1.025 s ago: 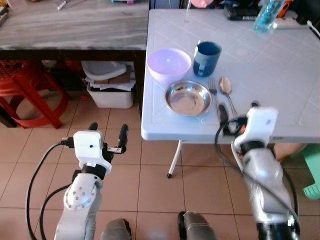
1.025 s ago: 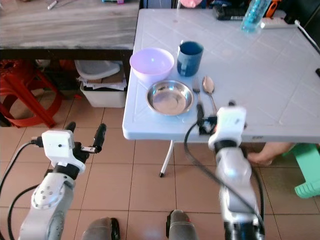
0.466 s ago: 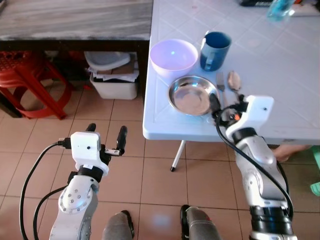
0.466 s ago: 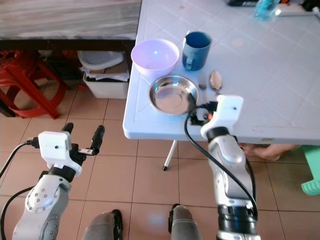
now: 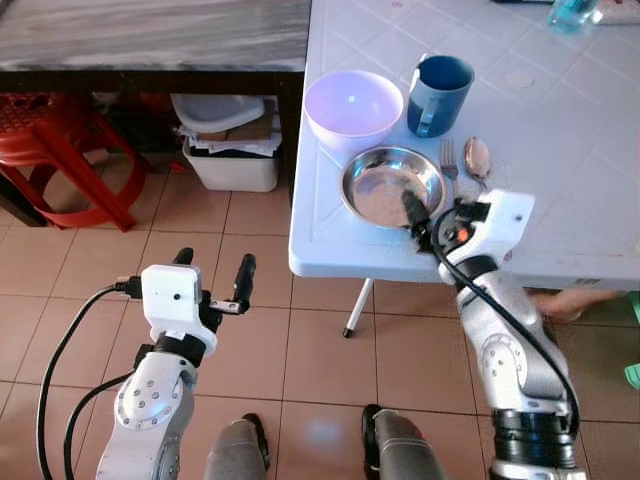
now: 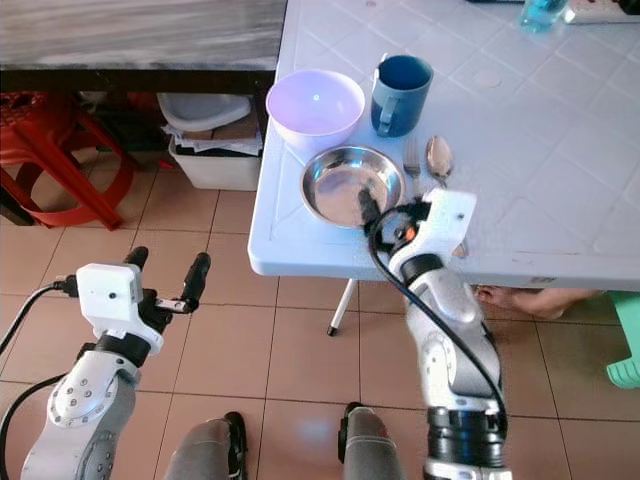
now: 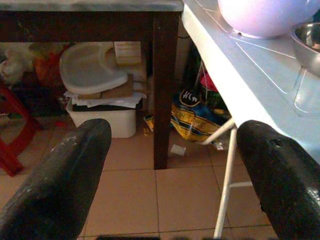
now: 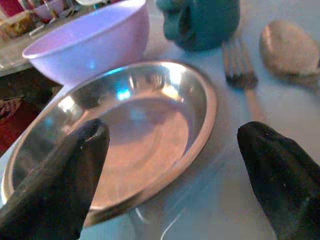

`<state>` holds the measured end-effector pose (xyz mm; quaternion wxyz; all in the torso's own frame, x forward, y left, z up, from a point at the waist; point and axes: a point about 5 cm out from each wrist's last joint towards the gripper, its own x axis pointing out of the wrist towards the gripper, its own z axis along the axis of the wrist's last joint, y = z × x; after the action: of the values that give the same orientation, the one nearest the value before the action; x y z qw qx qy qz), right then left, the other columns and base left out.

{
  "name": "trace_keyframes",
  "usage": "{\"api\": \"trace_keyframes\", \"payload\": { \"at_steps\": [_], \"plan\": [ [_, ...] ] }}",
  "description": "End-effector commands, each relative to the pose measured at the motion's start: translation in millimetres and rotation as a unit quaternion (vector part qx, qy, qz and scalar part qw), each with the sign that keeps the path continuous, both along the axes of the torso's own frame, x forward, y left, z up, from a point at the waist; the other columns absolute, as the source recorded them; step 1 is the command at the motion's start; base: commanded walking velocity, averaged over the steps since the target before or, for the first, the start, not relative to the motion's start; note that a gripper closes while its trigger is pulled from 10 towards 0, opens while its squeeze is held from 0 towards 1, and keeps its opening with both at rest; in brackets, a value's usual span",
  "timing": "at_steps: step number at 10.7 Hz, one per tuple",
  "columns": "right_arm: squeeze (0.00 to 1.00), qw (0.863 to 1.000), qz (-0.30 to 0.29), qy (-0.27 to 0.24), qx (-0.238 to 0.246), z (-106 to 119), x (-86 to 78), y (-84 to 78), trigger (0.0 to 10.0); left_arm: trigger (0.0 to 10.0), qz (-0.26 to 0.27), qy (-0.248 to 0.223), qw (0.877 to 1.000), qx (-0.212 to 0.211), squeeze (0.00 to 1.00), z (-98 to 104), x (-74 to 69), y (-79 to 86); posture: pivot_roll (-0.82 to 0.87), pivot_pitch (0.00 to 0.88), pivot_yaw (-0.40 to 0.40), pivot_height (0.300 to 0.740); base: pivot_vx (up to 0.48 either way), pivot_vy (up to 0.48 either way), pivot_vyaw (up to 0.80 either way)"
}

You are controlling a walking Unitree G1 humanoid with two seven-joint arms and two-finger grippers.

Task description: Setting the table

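Note:
On the white table (image 5: pixel 560 150) stand a lilac bowl (image 5: pixel 353 105), a blue mug (image 5: pixel 438 92) and a steel plate (image 5: pixel 385 190). A fork (image 5: pixel 447 160) and a spoon (image 5: pixel 477 157) lie just right of the plate. My right gripper (image 5: pixel 432 206) is open at the plate's near right rim, one finger over the plate. In the right wrist view the plate (image 8: pixel 135 130) lies between the spread fingers, holding nothing. My left gripper (image 5: pixel 215 265) hangs open, at about table-top height, left of the table.
A grey-topped dark table (image 5: pixel 150 30) stands to the left, with a white bin (image 5: pixel 232 165) beneath it and a red stool (image 5: pixel 60 150) beside it. A person's foot (image 5: pixel 555 305) shows under the white table at the right. The floor is tiled.
The camera has shifted. My right gripper has moved left along the table's front edge, from below the fork and spoon to the plate's near rim. The left arm holds still.

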<state>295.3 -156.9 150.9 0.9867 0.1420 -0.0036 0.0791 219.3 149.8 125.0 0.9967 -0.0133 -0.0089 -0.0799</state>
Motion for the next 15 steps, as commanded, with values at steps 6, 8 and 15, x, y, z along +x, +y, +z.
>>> {"api": "trace_keyframes", "payload": {
  "at_steps": [6,8,15],
  "plan": [
    [0.00,0.999,0.025,0.026,0.041,0.1,0.6,4.3,10.0,10.0,-0.081,0.000,0.996,-0.044,0.00,6.2,-8.8,-13.0,0.04,0.268,0.036,0.740,0.000,0.000,0.00],
    [0.00,0.996,0.038,0.053,0.063,-1.2,3.4,9.5,10.0,10.0,-0.086,0.002,0.995,-0.042,0.00,5.9,-8.7,-11.7,0.04,0.269,0.036,0.740,0.000,0.000,0.00],
    [0.00,0.979,-0.030,0.178,0.096,-26.3,-2.1,-5.5,0.0,10.0,-0.124,0.006,0.991,-0.044,0.00,5.5,-12.7,-16.9,0.03,0.271,0.031,0.740,0.000,0.000,0.00]
  ]
}}
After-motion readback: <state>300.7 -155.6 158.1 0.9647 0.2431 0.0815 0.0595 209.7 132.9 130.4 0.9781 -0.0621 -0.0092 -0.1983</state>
